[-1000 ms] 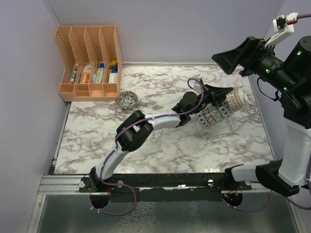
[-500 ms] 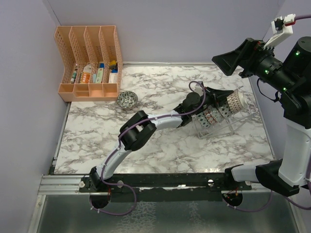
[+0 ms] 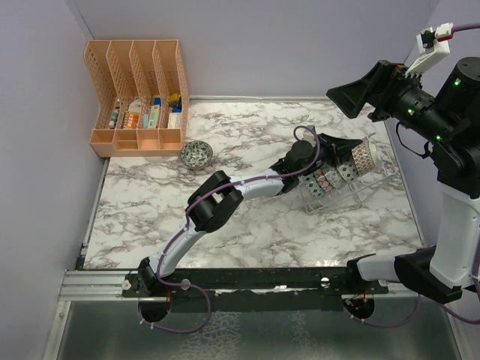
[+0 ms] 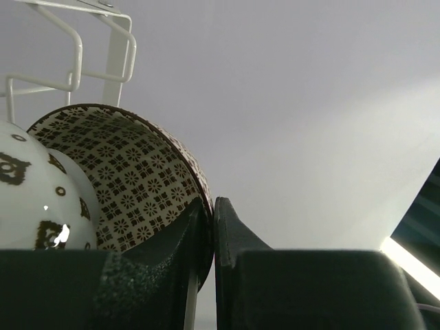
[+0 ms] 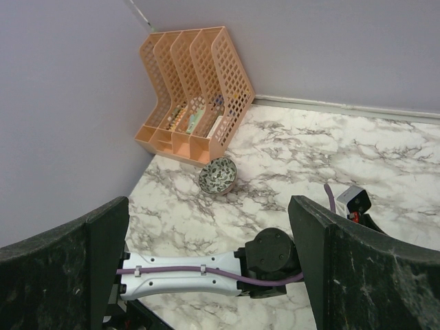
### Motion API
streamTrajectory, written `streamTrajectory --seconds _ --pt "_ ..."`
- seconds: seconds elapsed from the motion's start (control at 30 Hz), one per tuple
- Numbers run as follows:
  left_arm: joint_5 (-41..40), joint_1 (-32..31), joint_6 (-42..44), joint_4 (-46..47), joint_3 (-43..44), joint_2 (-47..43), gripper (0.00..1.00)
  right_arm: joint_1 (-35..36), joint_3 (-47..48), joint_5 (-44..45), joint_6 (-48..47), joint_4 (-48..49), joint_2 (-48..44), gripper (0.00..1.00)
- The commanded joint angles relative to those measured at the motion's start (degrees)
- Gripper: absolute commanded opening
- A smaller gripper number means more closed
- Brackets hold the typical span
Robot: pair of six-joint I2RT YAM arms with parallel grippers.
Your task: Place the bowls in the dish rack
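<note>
My left gripper [image 3: 345, 153] reaches into the clear dish rack [image 3: 373, 187] at the right of the table. It is shut on the rim of a beige-brown patterned bowl [image 3: 363, 156], held on edge at the rack's far end. In the left wrist view the fingers [image 4: 230, 227] pinch that bowl's rim [image 4: 130, 172], beside a white bowl with dark marks [image 4: 31, 199] and the rack's wires [image 4: 118, 51]. Several bowls [image 3: 327, 180] stand on edge in the rack. A grey-green bowl [image 3: 196, 154] sits on the table, also in the right wrist view [image 5: 218, 175]. My right gripper [image 3: 361, 91] hangs high above the rack, open and empty [image 5: 210, 203].
A peach slotted file organizer [image 3: 139, 97] with small items stands at the back left, next to the grey-green bowl. Purple walls close off the left, the back and the right. The left arm [image 3: 217, 202] lies across the middle of the marble table [image 3: 150, 225].
My left arm has stretched a little further right, carrying the held bowl slightly deeper into the rack. The right arm has barely moved.
</note>
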Motion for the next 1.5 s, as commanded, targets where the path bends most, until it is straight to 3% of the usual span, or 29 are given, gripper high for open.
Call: streamTrajectory --seconds 0.0,0.63,0.83,1.47 --pt "1.8 0.1 -6.3 -1.3 2.9 -1.2 0.14 -0.4 -0.8 0.4 -1.1 -0.1 0.0 0.99" --pt "4.4 2.7 -3.3 -7.8 -3.0 -6.7 0.21 -0.4 -1.6 0.1 -1.6 0.5 0.3 0.99" --pt "6.1 3.2 -1.6 -9.1 -3.9 -7.9 0.30 -0.4 -1.8 0.1 -1.5 0.7 0.3 0.99" --pt "12.3 5.5 7.8 -17.3 -9.5 -14.6 0.46 -0.3 -3.9 -1.1 -0.6 2.2 -1.0 0.99"
